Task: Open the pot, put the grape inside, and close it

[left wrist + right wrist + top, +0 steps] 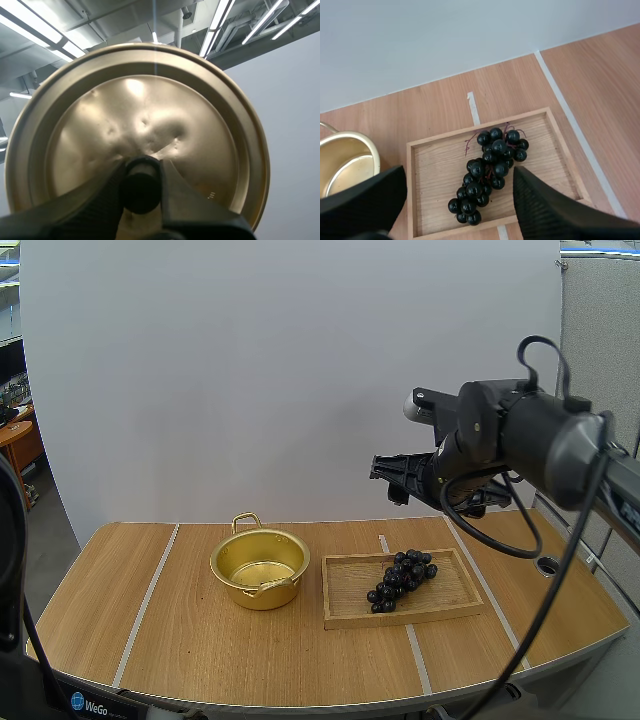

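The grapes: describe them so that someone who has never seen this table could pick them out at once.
On the wooden table, just right of the open gold pot, lies a shallow wooden tray. The grapes lie in it as one bunch running diagonally across its middle. They are the only dark, glossy cluster of small balls there; everything beside them is pale wood or gold metal.

Your high view looks forward and down over the table (200, 660) from above and behind, your left wrist view faces upward, close to the lid (200, 125), your right wrist view looks down from above, sharing the tray (435, 170), grapes (487, 170) and pot (347, 147) with the high view.
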You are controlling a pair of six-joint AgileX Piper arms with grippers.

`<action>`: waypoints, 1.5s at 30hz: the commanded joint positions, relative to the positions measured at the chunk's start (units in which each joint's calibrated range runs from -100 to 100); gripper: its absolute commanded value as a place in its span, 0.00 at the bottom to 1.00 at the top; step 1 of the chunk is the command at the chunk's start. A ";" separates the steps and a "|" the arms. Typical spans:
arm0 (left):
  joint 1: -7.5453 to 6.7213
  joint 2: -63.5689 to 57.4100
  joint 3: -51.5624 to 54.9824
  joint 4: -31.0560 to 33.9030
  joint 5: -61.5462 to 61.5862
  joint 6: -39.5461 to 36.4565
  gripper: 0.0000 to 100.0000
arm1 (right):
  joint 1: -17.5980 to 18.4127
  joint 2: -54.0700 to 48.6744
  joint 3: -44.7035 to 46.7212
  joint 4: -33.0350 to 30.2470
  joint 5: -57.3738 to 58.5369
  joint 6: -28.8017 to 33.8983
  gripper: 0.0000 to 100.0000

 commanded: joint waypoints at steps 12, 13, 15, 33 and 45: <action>-0.08 0.03 -0.31 0.71 -2.05 -0.62 0.00 | -0.26 12.35 -2.23 -2.05 -3.92 10.57 1.00; -0.08 0.03 -0.31 0.71 -2.05 -0.62 0.00 | -0.26 12.44 -2.30 -2.16 -3.92 11.25 1.00; -0.08 0.03 -0.31 0.71 -2.05 -0.62 0.00 | -0.26 12.59 -2.41 -2.34 -4.10 12.15 1.00; -0.08 0.03 -0.31 0.71 -2.05 -0.62 0.00 | -0.26 22.90 -3.06 -6.76 -5.86 21.30 1.00; -0.08 0.03 -0.31 0.71 -2.05 -0.62 0.00 | -0.26 32.92 -5.99 -8.09 -3.32 28.66 1.00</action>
